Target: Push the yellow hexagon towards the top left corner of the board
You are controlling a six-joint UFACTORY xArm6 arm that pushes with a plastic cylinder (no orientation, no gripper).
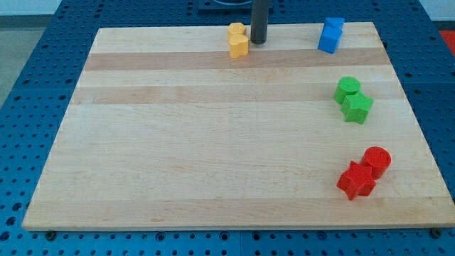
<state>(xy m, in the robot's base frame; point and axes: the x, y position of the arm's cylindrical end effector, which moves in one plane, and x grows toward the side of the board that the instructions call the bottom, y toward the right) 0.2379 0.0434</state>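
Two yellow blocks stand touching near the top edge of the wooden board, a little right of its middle. The upper one looks like the yellow hexagon; the lower yellow block has a heart-like shape. My tip (pixel 258 41) is the lower end of a dark rod that comes down from the view's top. It stands just to the right of the yellow pair, very close to or touching them.
Two blue blocks (pixel 330 35) sit touching at the top right. A green cylinder (pixel 348 89) and a green star (pixel 357 107) touch at the right edge. A red cylinder (pixel 377 161) and a red star (pixel 356 180) touch at the bottom right. The board (pixel 178 142) lies on a blue perforated table.
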